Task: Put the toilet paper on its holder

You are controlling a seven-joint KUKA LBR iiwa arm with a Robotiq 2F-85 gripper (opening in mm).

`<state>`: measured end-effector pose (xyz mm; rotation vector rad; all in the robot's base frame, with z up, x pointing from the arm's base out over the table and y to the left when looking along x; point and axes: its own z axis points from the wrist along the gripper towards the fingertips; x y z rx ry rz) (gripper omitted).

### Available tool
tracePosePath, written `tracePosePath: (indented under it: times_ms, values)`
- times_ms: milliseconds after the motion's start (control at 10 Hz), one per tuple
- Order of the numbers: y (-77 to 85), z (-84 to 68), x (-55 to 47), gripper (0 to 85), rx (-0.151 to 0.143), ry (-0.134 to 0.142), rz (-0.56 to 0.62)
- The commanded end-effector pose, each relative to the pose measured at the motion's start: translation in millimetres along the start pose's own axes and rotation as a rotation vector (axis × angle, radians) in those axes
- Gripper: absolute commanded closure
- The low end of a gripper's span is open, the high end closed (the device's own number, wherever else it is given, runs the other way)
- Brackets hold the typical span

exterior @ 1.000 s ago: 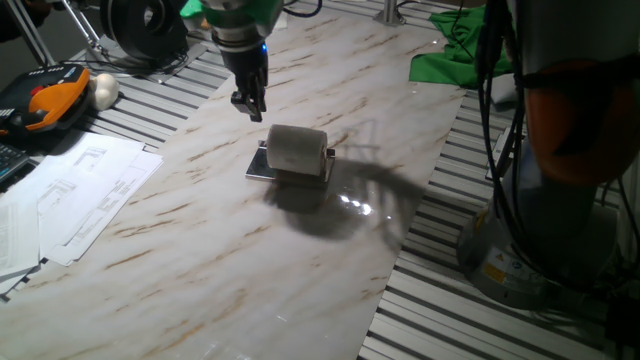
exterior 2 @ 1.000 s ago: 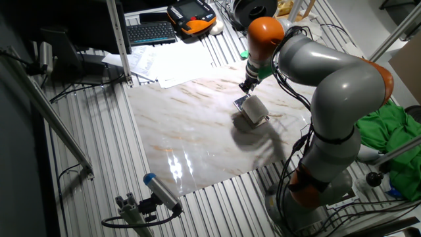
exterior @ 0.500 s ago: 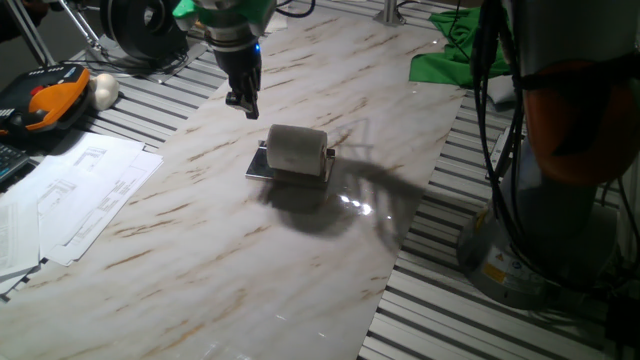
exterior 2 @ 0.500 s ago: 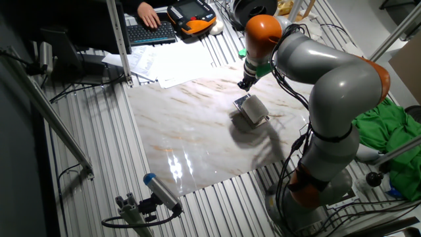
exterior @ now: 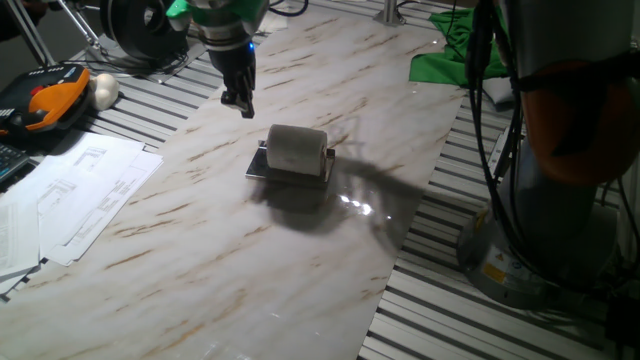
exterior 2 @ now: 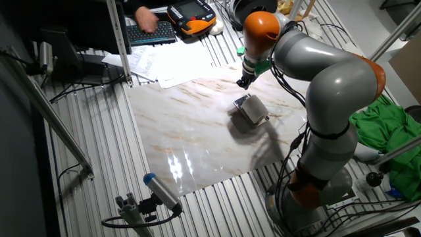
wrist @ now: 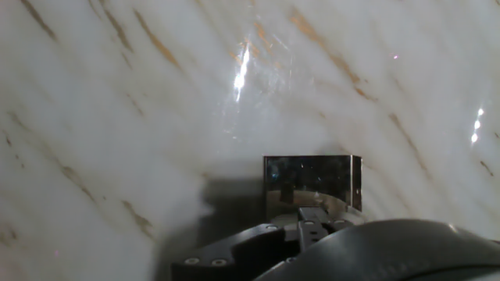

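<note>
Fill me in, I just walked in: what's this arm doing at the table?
The gripper hangs empty above the marble table, apart from the toilet paper. The roll already sits across the chrome holder, so the placing looks done. A person's hand is at a keyboard behind the table.

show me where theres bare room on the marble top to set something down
Most of the marble top is bare: the near stretch in front of the holder carrying the toilet paper, and the far strip toward the green cloth. It is crowded only at the holder, with the gripper above. Papers border one edge.
</note>
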<state>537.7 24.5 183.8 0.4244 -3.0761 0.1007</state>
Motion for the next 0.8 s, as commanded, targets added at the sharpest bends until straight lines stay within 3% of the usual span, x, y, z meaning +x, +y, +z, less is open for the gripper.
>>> tracePosePath:
  times_ms: [0, 100, 500, 700]
  values:
    - [0.2, 3.3, -1.7, 85.0, -0.002, 0.001, -0.003]
    - [1.2, 6.9, -2.7, 85.0, -0.013, 0.001, -0.005]
    - [0.4, 15.9, -8.3, 85.0, -0.011, 0.001, -0.025]
    - [2.2, 7.2, -10.0, 85.0, -0.009, 0.013, -0.019]
